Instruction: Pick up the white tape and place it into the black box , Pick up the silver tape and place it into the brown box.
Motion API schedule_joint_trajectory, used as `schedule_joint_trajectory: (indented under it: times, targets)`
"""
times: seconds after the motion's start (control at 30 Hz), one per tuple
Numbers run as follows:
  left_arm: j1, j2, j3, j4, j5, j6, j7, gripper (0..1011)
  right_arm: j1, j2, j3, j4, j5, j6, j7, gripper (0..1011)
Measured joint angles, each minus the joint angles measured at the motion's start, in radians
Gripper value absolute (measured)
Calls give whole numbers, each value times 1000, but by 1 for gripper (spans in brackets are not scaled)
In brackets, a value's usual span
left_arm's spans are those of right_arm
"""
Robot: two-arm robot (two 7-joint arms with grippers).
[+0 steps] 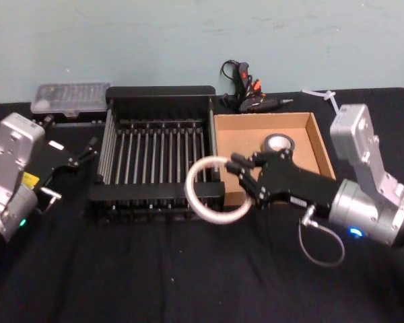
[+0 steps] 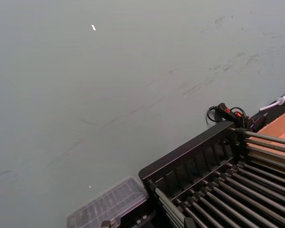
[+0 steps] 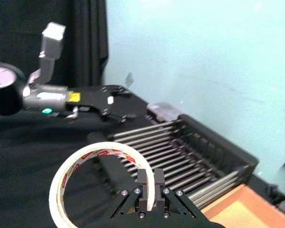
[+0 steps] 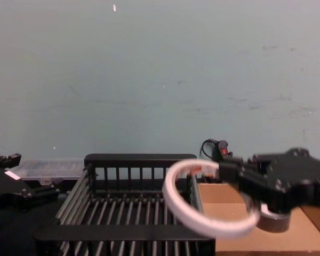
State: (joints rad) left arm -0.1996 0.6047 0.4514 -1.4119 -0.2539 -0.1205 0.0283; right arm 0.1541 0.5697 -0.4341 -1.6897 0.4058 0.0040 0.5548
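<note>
Beyond the far rim of the black box [image 1: 160,94], a clear plastic organiser case [image 1: 71,98] to the left and a black glue gun with orange trigger [image 1: 248,91] to the right, both against the pale green wall; a white cable tie [image 1: 323,96] farther right on the black-draped bench [image 1: 155,269]. Between ring and crate floor, only the crate's right rim, just under the ring's left arc.

Right gripper [image 1: 241,176] pinching the right side of the white tape [image 1: 217,190], fingers pressed onto the band, ring held in the air over the seam between the black box and the brown box [image 1: 310,138]. Seen from the right wrist [image 3: 147,190], fingers [image 3: 159,183] clamped across the band of the white tape [image 3: 61,175]. Left gripper [image 1: 81,158] parked to the left of the crate, above the bench, fingers spread.

Silver tape [image 1: 279,143] lying flat in the far middle of the brown box, its near edge cut off by the right gripper body; from the chest, only a grey sliver [image 4: 272,223] below the gripper.

White tape: large, thin, off-white ring, red print on the inner core, tilted slightly. Black box: slatted bars on floor and sides, solid rims.
</note>
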Motion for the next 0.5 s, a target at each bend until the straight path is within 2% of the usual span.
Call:
schedule_joint_trajectory:
  times: [0.27,0.4,0.5]
  targets:
    - [0,0,0,0,0,0,0,1001,78,-61,-1,68,-24,-4,-45,95]
    - [0,0,0,0,0,0,0,1001,125,-107,-6,116,-44,0,-77,96]
    - [0,0,0,0,0,0,0,1001,171,-154,-14,171,-69,5,-105,96]
